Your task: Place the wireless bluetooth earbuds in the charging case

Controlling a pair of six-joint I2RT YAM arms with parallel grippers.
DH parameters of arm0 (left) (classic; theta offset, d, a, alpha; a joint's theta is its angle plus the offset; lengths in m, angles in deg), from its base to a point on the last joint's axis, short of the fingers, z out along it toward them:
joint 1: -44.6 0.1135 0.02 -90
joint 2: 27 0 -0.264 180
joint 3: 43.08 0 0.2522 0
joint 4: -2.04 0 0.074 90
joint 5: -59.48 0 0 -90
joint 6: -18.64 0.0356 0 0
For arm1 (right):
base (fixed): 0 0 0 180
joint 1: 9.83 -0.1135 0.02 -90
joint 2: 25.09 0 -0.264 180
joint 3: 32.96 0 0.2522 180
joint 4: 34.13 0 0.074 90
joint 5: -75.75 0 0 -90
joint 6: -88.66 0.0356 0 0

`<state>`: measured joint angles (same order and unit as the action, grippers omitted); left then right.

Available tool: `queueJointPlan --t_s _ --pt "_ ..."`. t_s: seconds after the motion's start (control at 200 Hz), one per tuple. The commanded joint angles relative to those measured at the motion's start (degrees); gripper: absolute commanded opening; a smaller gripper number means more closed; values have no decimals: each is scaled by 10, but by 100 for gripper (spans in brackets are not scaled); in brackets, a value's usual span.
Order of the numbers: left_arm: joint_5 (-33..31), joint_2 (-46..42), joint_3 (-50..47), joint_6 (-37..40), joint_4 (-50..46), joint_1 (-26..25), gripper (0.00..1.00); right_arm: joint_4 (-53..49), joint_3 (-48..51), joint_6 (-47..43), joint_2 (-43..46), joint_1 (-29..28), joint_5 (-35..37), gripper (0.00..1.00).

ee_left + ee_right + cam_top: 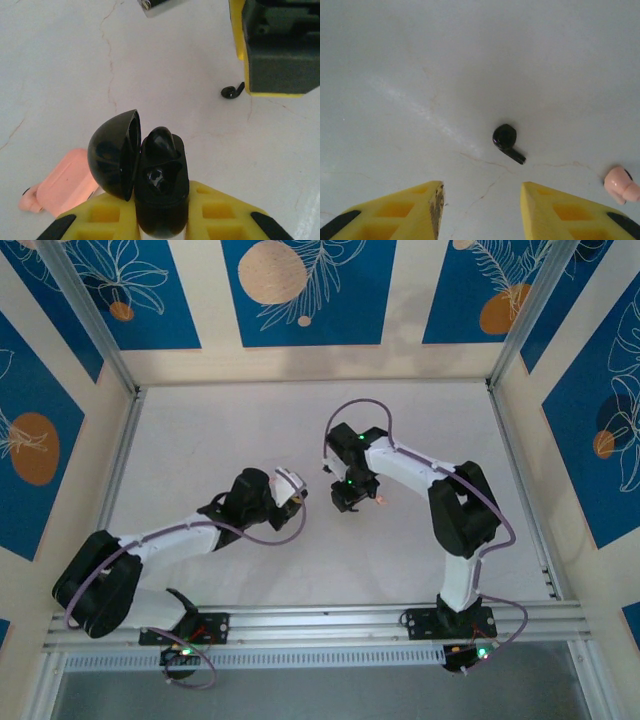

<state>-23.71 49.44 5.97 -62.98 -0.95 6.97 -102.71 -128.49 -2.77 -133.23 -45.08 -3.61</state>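
Note:
My left gripper [162, 202] [291, 490] is shut on a black charging case [162, 195] whose domed lid [114, 152] hangs open to the left. One dark earbud [161, 141] sits in the case, above an empty socket. A second dark earbud [506, 138] [232, 91] lies on the table just ahead of my open right gripper [482, 192] [350, 502], apart from both fingers. A salmon-pink rounded case [67, 182] lies on the table beside the left gripper, with a pale pink earbud [29, 202] [621, 184] next to it.
The white tabletop [230, 440] has fine cracks. The right gripper's black and yellow finger [280, 50] looms at the upper right of the left wrist view, close to the loose dark earbud. Aluminium rails [300, 620] edge the table.

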Motion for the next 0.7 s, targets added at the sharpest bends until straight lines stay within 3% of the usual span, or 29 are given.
queueJointPlan --t_s 0.0,0.33,0.695 --pt "1 -20 -16 -30 21 15 20 -7 -29 -71 -31 -3 16 45" --pt "0 -41 -24 -34 8 28 20 -24 -67 -103 -102 1 33 43" --pt "3 -32 -22 -35 8 31 20 -27 -81 -76 -131 19 71 41"
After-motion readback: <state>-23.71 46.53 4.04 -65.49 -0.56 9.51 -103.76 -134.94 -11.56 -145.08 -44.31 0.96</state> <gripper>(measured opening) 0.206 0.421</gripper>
